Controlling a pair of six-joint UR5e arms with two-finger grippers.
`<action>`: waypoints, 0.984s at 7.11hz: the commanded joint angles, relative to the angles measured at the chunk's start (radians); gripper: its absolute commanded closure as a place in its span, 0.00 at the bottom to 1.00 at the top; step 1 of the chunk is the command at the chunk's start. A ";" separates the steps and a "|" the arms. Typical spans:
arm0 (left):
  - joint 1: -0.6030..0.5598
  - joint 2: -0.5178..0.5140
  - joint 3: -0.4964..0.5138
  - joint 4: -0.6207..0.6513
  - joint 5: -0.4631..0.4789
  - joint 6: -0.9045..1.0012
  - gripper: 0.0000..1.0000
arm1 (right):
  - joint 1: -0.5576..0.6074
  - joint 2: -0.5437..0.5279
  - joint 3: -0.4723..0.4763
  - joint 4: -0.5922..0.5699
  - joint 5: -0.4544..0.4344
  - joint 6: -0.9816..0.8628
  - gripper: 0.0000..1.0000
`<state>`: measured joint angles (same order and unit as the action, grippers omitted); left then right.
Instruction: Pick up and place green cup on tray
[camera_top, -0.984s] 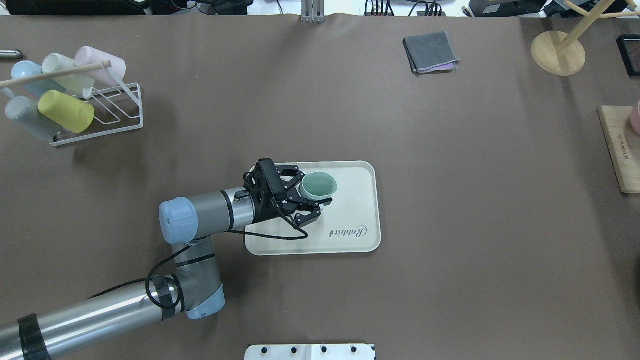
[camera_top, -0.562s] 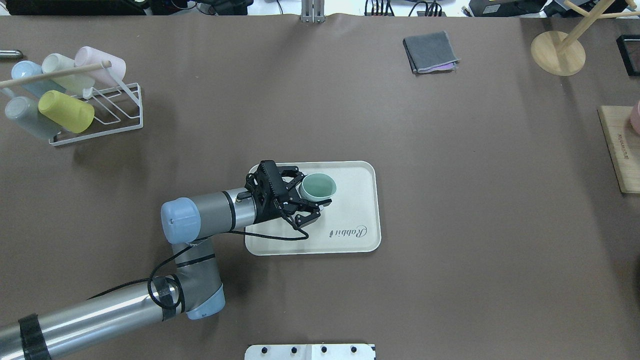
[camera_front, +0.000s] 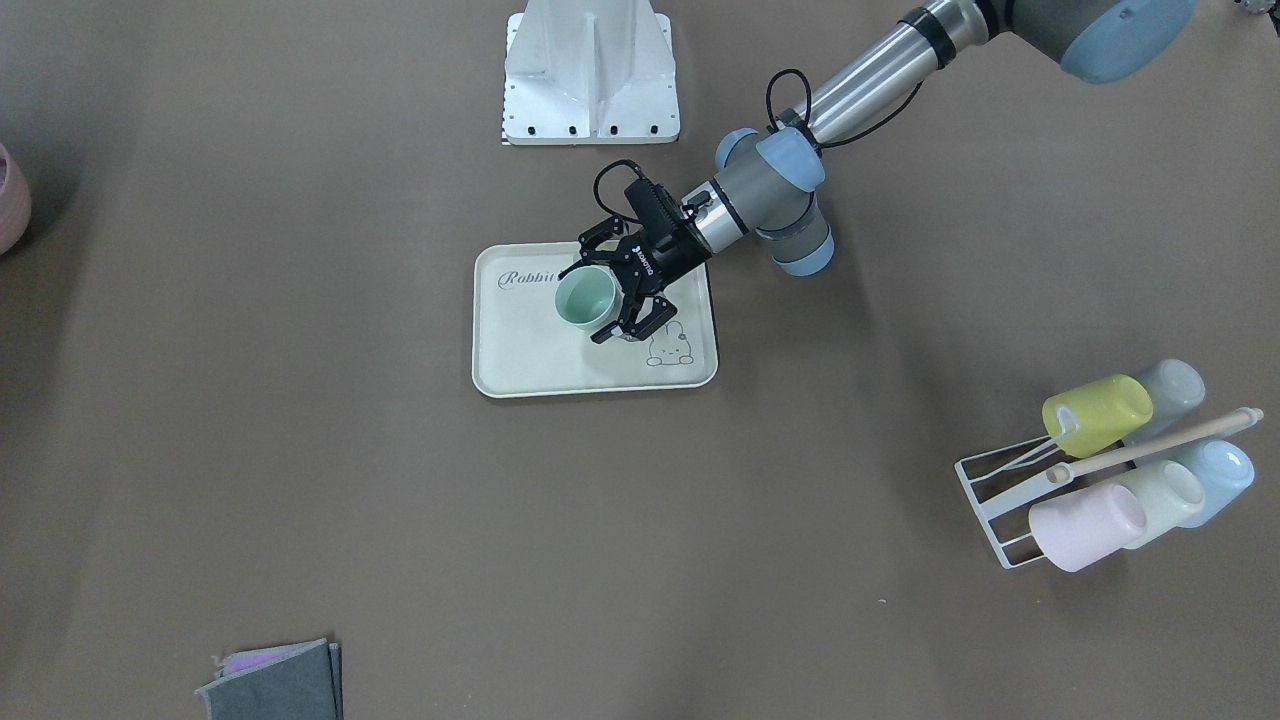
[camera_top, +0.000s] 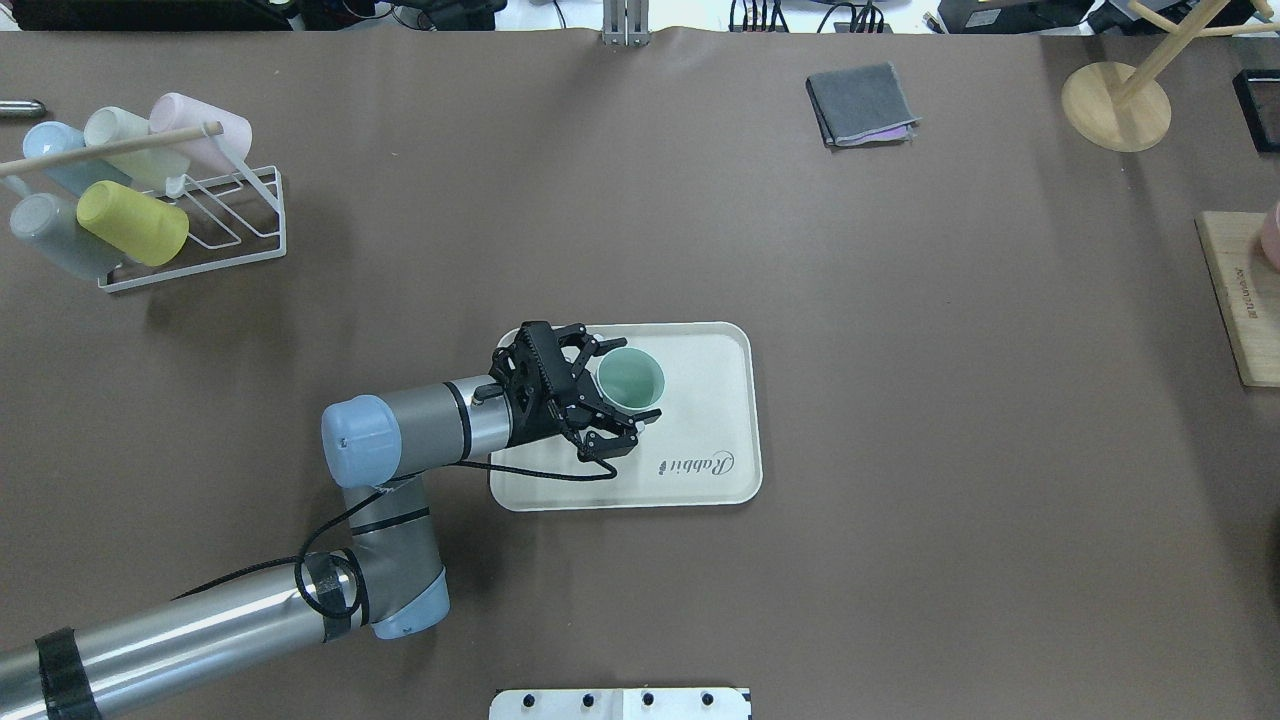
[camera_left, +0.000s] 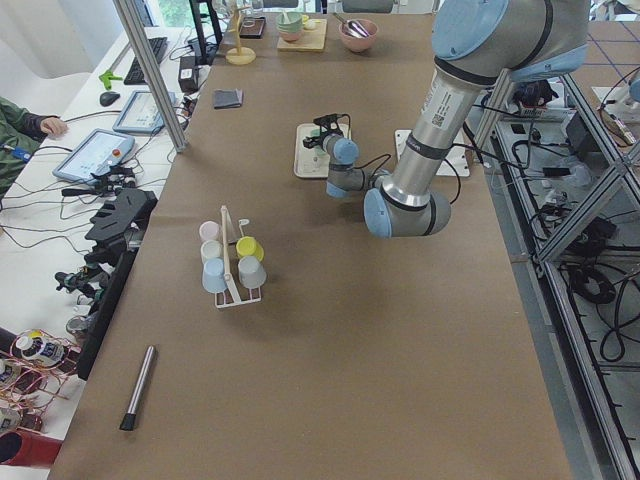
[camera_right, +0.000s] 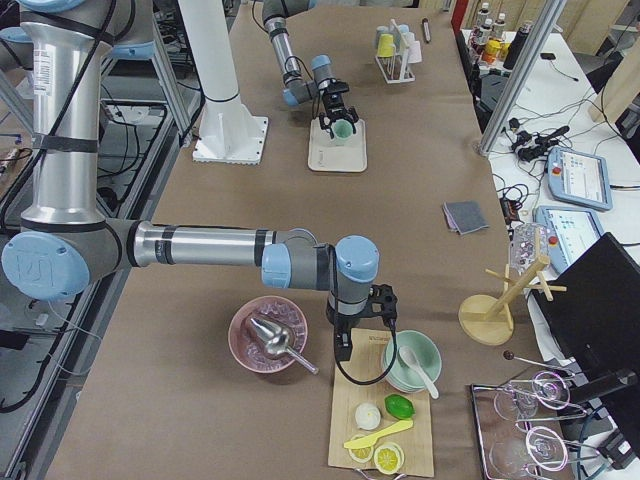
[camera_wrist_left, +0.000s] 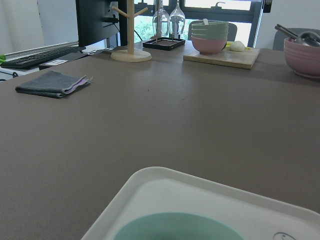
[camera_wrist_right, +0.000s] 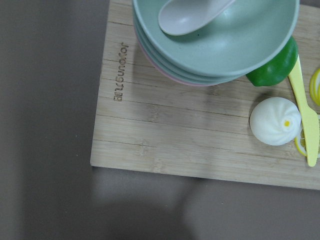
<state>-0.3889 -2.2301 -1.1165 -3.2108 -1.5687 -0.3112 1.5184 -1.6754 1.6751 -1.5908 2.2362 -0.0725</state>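
The green cup stands upright on the cream tray, in its left half. My left gripper reaches in from the left, its jaws spread on either side of the cup and close to its wall, so it looks open. In the front view the cup sits between the fingers on the tray. The left wrist view shows the cup's rim and the tray's edge. My right gripper hangs over a wooden board far to the right; it is open.
A white wire rack with several pastel cups, one yellow-green, stands at the far left. A folded grey cloth and a wooden stand lie at the back right. The board with bowls is at the right edge.
The left gripper's finger linkages have spread wider.
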 joint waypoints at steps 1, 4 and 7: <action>-0.001 0.020 -0.009 -0.006 0.002 0.006 0.02 | -0.003 0.008 0.000 0.000 -0.001 0.000 0.00; -0.004 0.064 -0.060 -0.006 0.002 0.006 0.02 | -0.006 0.014 0.000 -0.001 -0.001 0.000 0.00; -0.005 0.093 -0.130 0.003 0.006 0.004 0.02 | -0.006 0.020 0.000 -0.009 0.002 0.002 0.00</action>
<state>-0.3939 -2.1452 -1.2159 -3.2140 -1.5644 -0.3056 1.5126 -1.6576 1.6751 -1.5978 2.2367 -0.0707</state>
